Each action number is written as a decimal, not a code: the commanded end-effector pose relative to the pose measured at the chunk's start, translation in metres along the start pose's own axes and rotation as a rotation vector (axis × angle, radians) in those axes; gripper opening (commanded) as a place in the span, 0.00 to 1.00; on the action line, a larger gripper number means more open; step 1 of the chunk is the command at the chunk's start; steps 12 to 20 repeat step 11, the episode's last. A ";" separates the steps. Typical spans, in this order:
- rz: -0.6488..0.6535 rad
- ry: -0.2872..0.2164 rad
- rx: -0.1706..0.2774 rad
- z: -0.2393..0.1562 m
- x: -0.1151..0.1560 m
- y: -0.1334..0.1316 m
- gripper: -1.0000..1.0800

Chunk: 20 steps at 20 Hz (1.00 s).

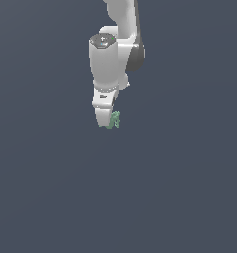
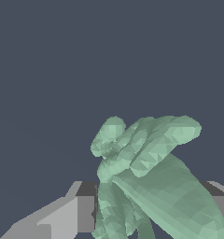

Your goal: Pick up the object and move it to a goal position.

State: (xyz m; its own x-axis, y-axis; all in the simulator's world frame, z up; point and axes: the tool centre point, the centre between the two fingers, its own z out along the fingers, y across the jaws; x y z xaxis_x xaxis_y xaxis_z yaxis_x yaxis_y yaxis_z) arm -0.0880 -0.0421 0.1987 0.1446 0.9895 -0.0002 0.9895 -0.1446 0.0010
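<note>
We see the white Panda arm's claw (image 1: pixel 109 118) pointing down, with the small pale-green, lumpy, spiky object (image 1: pixel 113 120) at its tip. In the wrist view this object (image 2: pixel 149 177) fills the space between the two grey fingers (image 2: pixel 69 217), which sit close against its sides, so we read the claw as closed on it. In the exterior view the green lump pokes out on the exterior view's right of the white finger, partly hidden by it. Nothing in the plain dark-grey background tells us whether it is lifted or touching a bench, and no goal marker shows in either view.

We judge the step in hand to be the carry. To do it well we would keep the squeeze steady, since the shape is irregular and its points offer poor contact. We would move smoothly, avoid sharp wrist turns, and hold the claw vertical so the lump cannot pivot or slip out.
</note>
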 end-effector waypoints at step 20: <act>-0.001 0.001 0.001 -0.034 -0.020 -0.016 0.00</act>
